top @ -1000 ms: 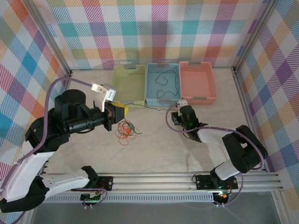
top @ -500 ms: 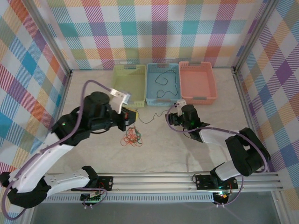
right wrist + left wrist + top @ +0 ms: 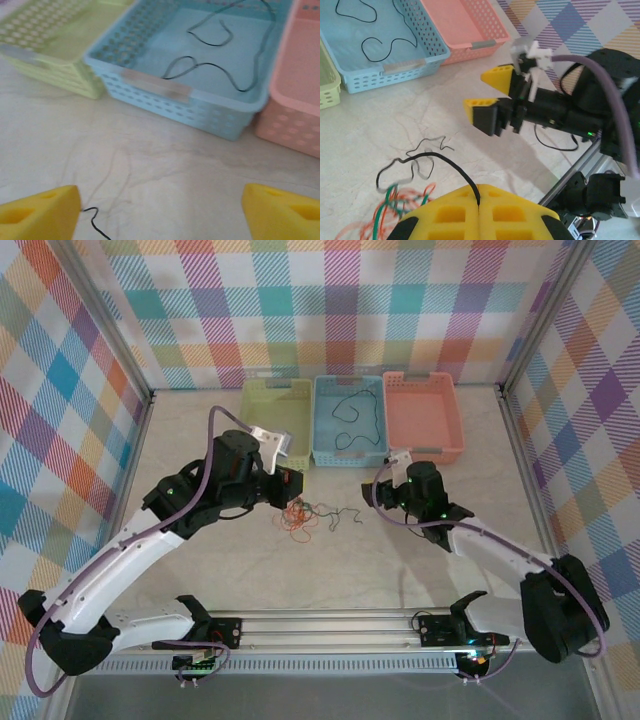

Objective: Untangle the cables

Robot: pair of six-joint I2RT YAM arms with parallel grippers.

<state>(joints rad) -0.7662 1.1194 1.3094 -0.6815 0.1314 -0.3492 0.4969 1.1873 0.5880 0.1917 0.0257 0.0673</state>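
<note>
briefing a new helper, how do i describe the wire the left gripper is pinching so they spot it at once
Find the blue basket at the back; near its front left corner lies a small tangle. The black cable beside it is pinched in the left gripper; its neighbours there are orange-red and green.

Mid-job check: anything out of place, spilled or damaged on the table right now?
Nothing is damaged or spilled. One oddity: the black cable, pinched in the shut left gripper, trails in loose kinks across the table toward the open right gripper, which holds nothing. The orange-red and green cables lie bunched beside the left gripper.
</note>
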